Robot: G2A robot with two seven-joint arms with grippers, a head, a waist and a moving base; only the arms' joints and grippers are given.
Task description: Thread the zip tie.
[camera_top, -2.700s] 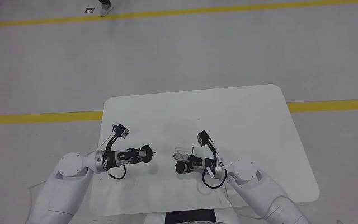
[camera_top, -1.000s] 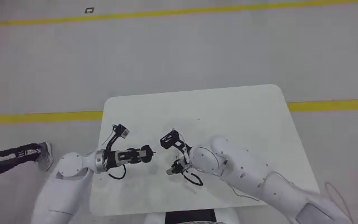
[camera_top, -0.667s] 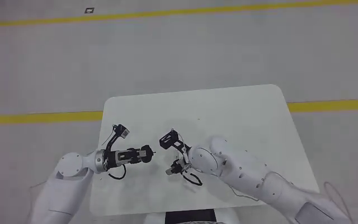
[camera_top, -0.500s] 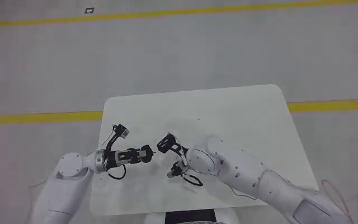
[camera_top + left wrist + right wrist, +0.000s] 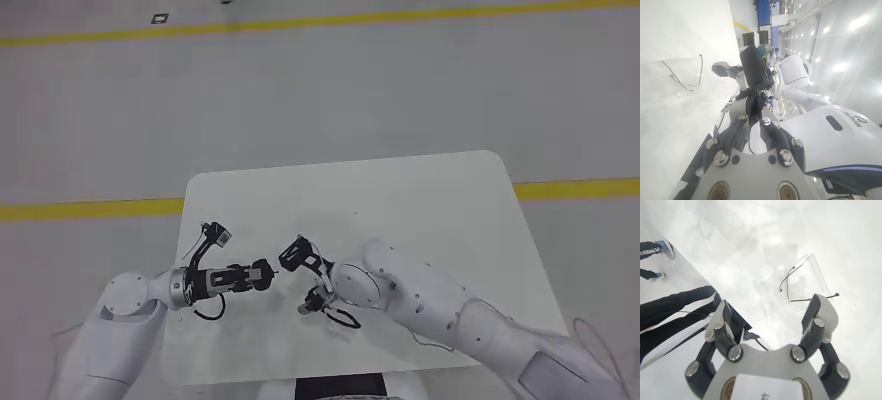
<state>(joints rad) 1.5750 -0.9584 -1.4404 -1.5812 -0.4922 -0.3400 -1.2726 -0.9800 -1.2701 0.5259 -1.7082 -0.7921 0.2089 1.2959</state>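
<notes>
White tabletop (image 5: pixel 450 200), grey floor w/ yellow lines (image 5: pixel 90 209) behind. Three black zip ties (image 5: pixel 789 274) lie in a clear tray (image 5: pixel 819 273) left of centre, nearer the robot-side edge; one hangs over its rim. Right gripper (image 5: pixel 769 303) hovers just above, jaws wide apart. Left gripper (image 5: pixel 265 271) alongside, pads pressed together; contents unclear. Vs 2.7 s ago: left arm (image 5: pixel 130 300) unmoved; right arm (image 5: pixel 430 300) swung leftward over the tray. Its shell bears printed lettering (image 5: pixel 853 117).
</notes>
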